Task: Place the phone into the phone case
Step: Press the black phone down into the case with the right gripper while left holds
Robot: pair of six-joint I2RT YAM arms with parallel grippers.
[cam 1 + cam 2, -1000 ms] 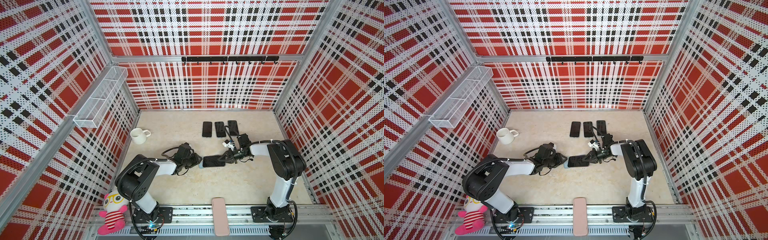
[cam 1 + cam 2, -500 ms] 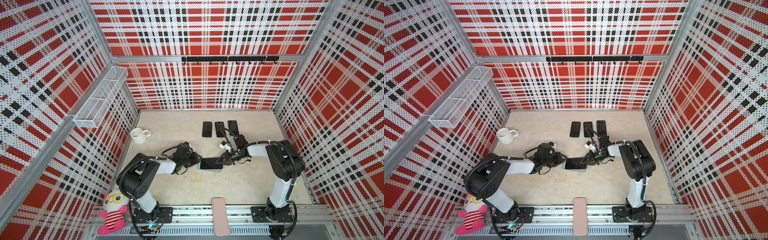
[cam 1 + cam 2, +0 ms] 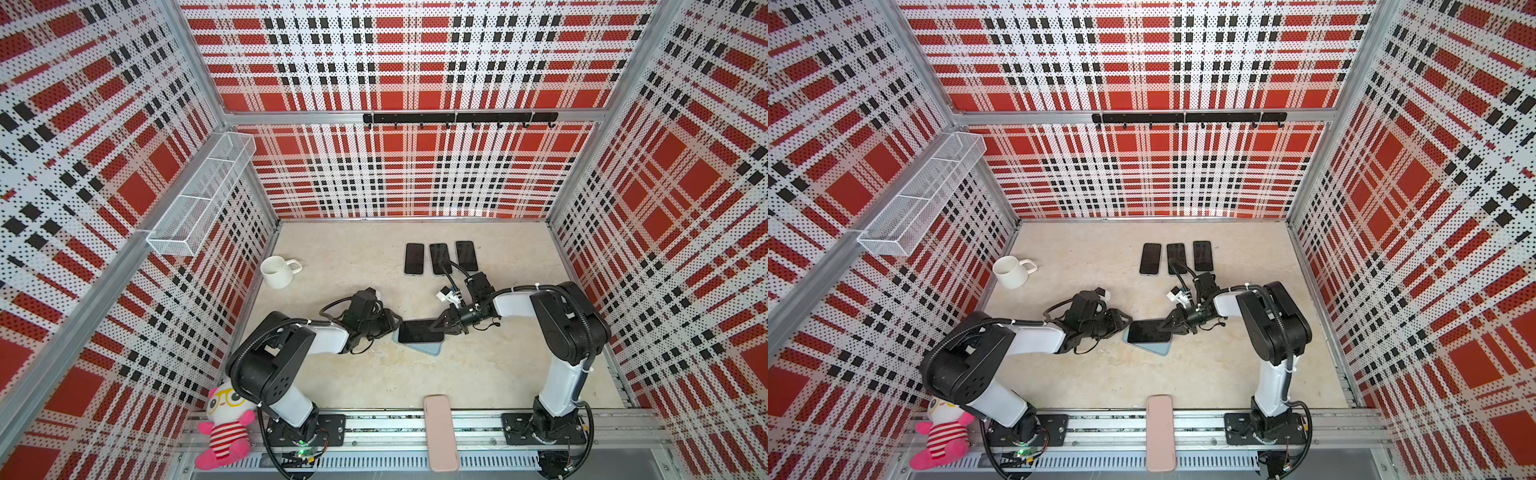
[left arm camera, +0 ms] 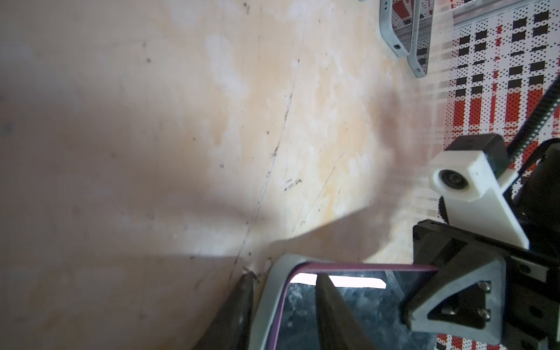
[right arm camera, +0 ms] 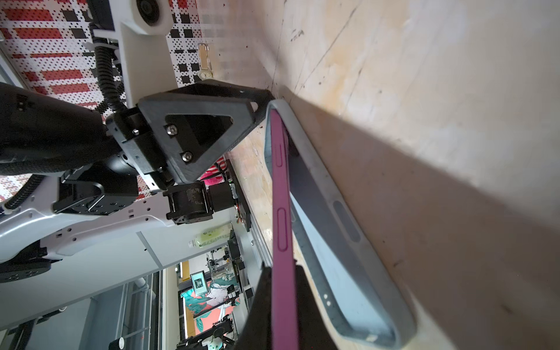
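Observation:
The phone (image 3: pixel 417 331) (image 3: pixel 1148 331), black with a magenta edge, lies slanted over the pale blue-grey phone case (image 3: pixel 430 348) (image 3: pixel 1160 349) mid-table. My right gripper (image 3: pixel 440 326) (image 5: pixel 281 269) is shut on the phone's (image 5: pixel 280 212) right end, which stands raised off the case (image 5: pixel 333 227). My left gripper (image 3: pixel 395 326) (image 4: pixel 283 275) stands part open around the left end: one finger lies outside the case (image 4: pixel 269 291), the other on the phone's screen (image 4: pixel 363 309). There the phone's end sits inside the case's rim.
Three dark phones (image 3: pixel 439 258) lie in a row behind. A white mug (image 3: pixel 277 272) stands at the back left. A pink case (image 3: pixel 440 432) rests on the front rail, a plush toy (image 3: pixel 224 428) beside the left arm's base. A wire basket (image 3: pixel 199 195) hangs on the left wall.
My right gripper has shifted the phone only slightly, over the case and beside the left gripper. The left arm has hardly moved.

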